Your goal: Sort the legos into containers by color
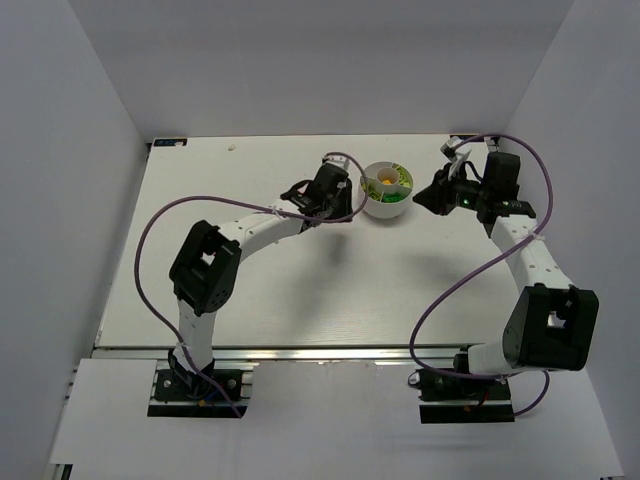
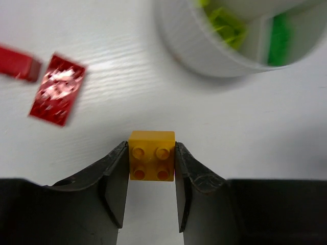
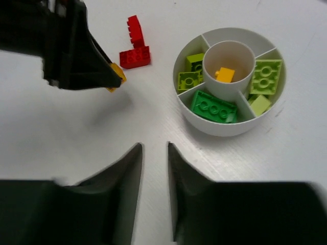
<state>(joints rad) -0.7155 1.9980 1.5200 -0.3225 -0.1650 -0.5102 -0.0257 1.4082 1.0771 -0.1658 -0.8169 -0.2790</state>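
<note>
Closest to the lens, the left hand (image 2: 151,166) is clamped on an orange brick (image 2: 151,145), one finger flat against each side, studs facing the camera. It is just short of the dish (image 2: 194,48), outside its wall. The brick hangs well clear of the tabletop (image 2: 255,132).

Beyond it, on the same side of the dish and near its wall, two red bricks (image 2: 56,91) lie loose; in the right wrist view they touch to make an L. The right hand (image 3: 154,153), on the opposite side of the dish, has its fingers apart and holds nothing.

Inside the dish most of the sorting looks done. A second orange brick (image 3: 225,74) lies in the centre cup (image 3: 240,53). A dark green brick (image 3: 213,107) has the wedge nearest the right hand to itself. The yellow-green bricks (image 3: 187,80) are split between two wedges on opposite sides of the centre cup. The wedge farthest from the right hand shows no brick, as far as I can see.

By my reckoning three pieces are left: the held orange one, which belongs in the centre cup with its match, and the two red ones, probably for that far wedge.
</note>
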